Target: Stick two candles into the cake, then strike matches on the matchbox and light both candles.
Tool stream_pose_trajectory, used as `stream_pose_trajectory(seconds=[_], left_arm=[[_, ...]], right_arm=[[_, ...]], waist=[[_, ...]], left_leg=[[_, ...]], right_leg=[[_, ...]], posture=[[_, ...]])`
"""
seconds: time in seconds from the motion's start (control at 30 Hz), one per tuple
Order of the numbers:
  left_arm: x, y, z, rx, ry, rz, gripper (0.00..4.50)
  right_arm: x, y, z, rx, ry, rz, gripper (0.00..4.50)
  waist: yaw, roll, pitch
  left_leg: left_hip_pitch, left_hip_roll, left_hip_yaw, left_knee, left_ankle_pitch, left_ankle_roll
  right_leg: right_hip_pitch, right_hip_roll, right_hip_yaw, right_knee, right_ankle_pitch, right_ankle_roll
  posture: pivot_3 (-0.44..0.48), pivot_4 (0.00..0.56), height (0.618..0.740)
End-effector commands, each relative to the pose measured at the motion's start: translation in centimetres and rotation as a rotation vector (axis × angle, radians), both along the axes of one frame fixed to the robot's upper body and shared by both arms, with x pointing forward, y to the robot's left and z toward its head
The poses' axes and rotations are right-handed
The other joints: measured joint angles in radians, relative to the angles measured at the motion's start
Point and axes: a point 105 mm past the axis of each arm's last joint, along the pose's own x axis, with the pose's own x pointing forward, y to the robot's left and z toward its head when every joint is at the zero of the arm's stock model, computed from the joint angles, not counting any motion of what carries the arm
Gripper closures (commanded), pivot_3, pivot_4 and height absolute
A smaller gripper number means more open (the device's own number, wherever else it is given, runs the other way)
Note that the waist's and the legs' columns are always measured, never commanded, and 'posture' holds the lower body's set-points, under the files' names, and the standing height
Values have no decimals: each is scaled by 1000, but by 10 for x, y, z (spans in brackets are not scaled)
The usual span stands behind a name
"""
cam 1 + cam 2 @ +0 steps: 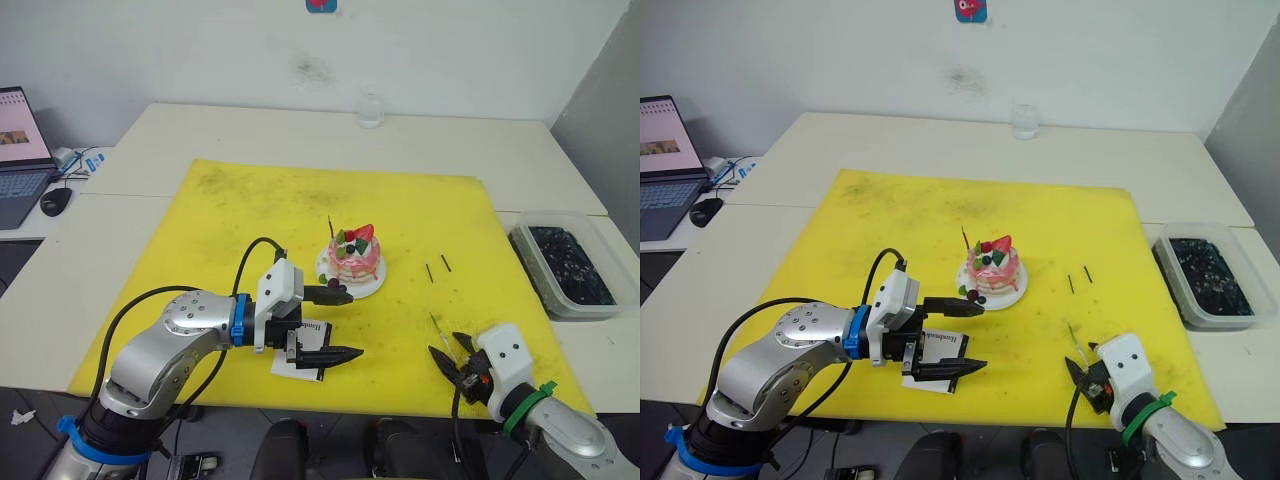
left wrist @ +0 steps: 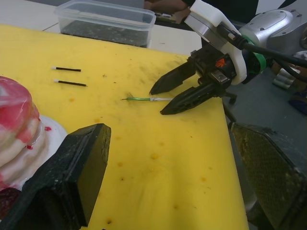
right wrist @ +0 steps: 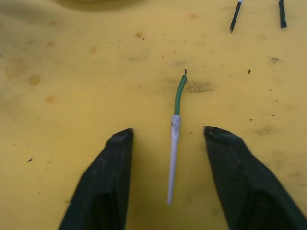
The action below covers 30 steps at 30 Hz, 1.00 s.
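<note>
1. Yellow mat (image 1: 250, 210) covers pale tables in front of a white wall. A tub (image 1: 520, 240) of dark bits sits off its right edge.
2. The cake (image 1: 355, 260) stands mid-mat on its plate. One thin upright stick (image 1: 330, 226) rises from its top at the back left; I take that for the first candle, planted.
3. My right gripper (image 1: 448, 352) is low at the mat's near right corner, fingers half open and closing. A green stick (image 3: 178, 98) with a white end lies flat between them, untouched. I judge it to be the second candle, still to be picked up and set.
4. Two dark sticks (image 2: 67, 69) with pale tips lie side by side right of the cake, probably the matches, unused.
5. My left gripper (image 1: 352, 323) gapes wide and holds nothing, just above the matchbox (image 1: 942, 342), which lies flat near the front edge.
6. So roughly one candle is done. The second candle, the striking and both flames remain; nothing is lit.
</note>
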Motion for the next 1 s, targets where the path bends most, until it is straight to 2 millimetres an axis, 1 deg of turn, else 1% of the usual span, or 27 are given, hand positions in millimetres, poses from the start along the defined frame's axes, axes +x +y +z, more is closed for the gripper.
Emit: stream_pose_trajectory(seconds=[0.03, 0.1, 0.13, 0.23, 0.33, 0.4, 0.47, 0.53, 0.6, 0.63, 0.73, 0.77, 0.8, 0.87, 1.0], left_arm=[[-6, -6, 8, -21, -38, -25, 0], [-6, -7, 8, -24, -36, -24, 0], [-6, -8, 8, -25, -36, -24, 0], [-6, -9, 9, -29, -35, -23, 0], [-7, -10, 9, -35, -29, -26, 0], [-9, -11, 9, -41, -20, -31, 0], [-12, -13, 8, -43, -11, -45, 0], [-14, -15, 7, -44, -7, -53, 0], [-16, -16, 7, -50, -1, -59, 0], [-16, -17, 7, -51, 0, -59, 0], [-16, -19, 6, -47, 1, -62, 0], [-16, -20, 6, -48, 2, -63, 0], [-16, -20, 6, -50, 2, -65, 0], [-17, -21, 7, -52, 4, -67, 0], [-16, -21, 9, -52, 5, -67, 0]], right_arm=[[-1, 0, 2, -7, 4, -17, 3585], [-1, 1, 3, 8, 12, -23, 4355], [0, 1, 4, 18, 16, -27, 4465], [0, -2, 11, 41, 16, -25, 4465], [-1, -6, 27, 35, 3, 36, 4465], [-2, -12, 36, 5, -3, 68, 4465], [-6, -24, 43, -64, 11, 137, 4465], [-9, -40, 48, -123, 35, 178, 4465], [-20, -61, 44, -251, 80, 270, 4465], [-25, -72, 41, -264, 117, 286, 4465], [-30, -106, 36, -283, 145, 245, 4465], [-31, -115, 34, -289, 142, 235, 4465], [-32, -121, 33, -284, 139, 227, 4465], [-35, -126, 30, -267, 136, 227, 4465], [-39, -129, 21, -253, 162, 234, 4465]], waist=[[0, 0, 0], [0, 0, 0], [0, 0, 0], [0, 0, 0], [0, 0, 0], [0, 0, 0], [1, 0, 0], [1, 0, 0], [3, 0, 0], [5, 0, 0], [5, -1, 0], [4, -1, 0], [2, -1, 0], [0, -1, 0], [0, 1, -1]], left_leg=[[0, 0, 0, 0, 0, 0], [0, 0, 0, 0, 0, 0], [0, 0, 0, 1, 0, 0], [0, 0, 0, 1, 0, 0], [0, 0, 0, 1, 0, 0], [0, 0, 1, 0, 0, 0], [0, -1, 1, 1, 0, 0], [0, -1, 0, 1, 0, 0], [0, -1, 0, 0, 0, 0], [0, -2, -1, 0, 0, 0], [0, -1, -1, 0, 0, 0], [0, -1, -1, 0, 0, 0], [0, -1, -1, 1, 0, 0], [1, -1, 0, 1, 0, 0], [2, -1, -1, 1, 0, 0]], right_leg=[[0, 0, 0, 0, 0, 0], [0, 0, 0, 0, 0, -1], [0, 0, 0, 0, 0, -1], [1, 0, 1, 0, 0, 0], [1, 0, 1, 0, 0, 0], [0, 0, 1, 0, 2, 4], [0, 0, 1, 0, 2, 4], [0, 1, 0, 0, 2, 4], [1, 1, 0, 0, 2, 4], [1, 1, -1, -1, 2, 4], [2, 2, -2, -1, 2, 3], [2, 2, -1, -1, 2, 3], [2, 2, -1, -1, 1, 2], [2, 1, 1, -1, 0, 1], [2, 1, 0, 0, 0, -1]], posture=[[0, 150, 740], [0, 150, 740], [0, 150, 740], [0, 150, 740], [0, 150, 740], [0, 150, 740], [0, 150, 740], [0, 150, 740], [0, 150, 740], [0, 150, 740], [0, 150, 740], [0, 150, 740], [0, 150, 740], [0, 150, 740], [0, 150, 740]])
